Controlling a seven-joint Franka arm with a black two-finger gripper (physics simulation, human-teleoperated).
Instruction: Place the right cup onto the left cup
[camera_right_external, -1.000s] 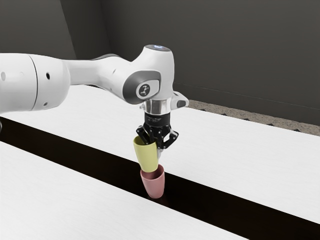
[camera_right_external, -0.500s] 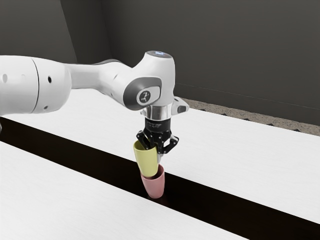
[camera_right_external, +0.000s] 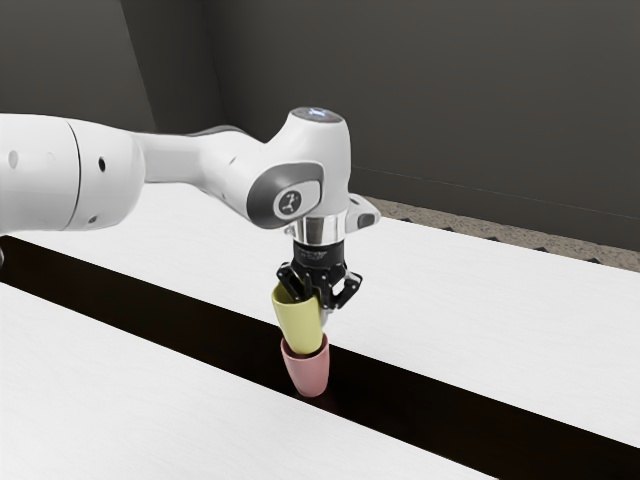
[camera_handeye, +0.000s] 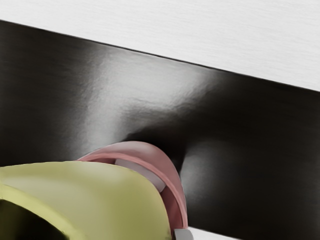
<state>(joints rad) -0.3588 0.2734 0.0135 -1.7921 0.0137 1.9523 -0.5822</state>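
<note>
Where my gripper (camera_right_external: 316, 299) pinches the yellow cup (camera_right_external: 300, 326) at its three o'clock side in the exterior view, the fingers are closed to about wall thickness; its long axis is near vertical, mouth between eleven and twelve o'clock, base between five and six. Beneath, the pink cup (camera_right_external: 309, 375) stands mouth up on the dark strip (camera_right_external: 420, 394), with the yellow base at its mouth: alignment judged largely done, full seating unconfirmed, release outstanding.
</note>
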